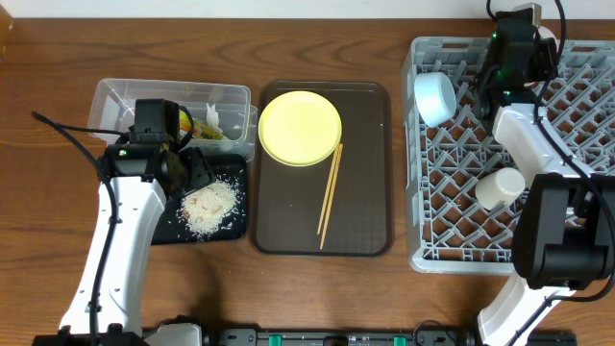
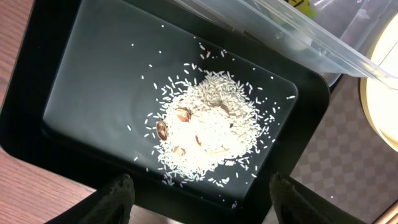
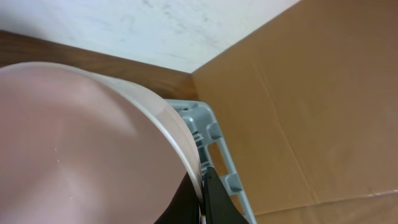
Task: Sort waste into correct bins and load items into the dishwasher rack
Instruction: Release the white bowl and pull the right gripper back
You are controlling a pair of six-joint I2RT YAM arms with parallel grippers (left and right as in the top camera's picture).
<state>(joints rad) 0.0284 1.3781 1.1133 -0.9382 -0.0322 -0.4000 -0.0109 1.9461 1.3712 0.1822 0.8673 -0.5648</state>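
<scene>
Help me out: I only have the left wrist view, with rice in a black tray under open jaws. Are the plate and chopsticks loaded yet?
Observer: No. The yellow plate and the chopsticks lie on the brown serving tray, not in the rack.
Operator: So what is in the rack?
Observer: A light-blue bowl tipped on its side and a small cup.
Operator: And the right arm?
Observer: Its wrist view shows the right gripper with its jaws closed on the rim of a white bowl, by a far corner of the rack.
</scene>
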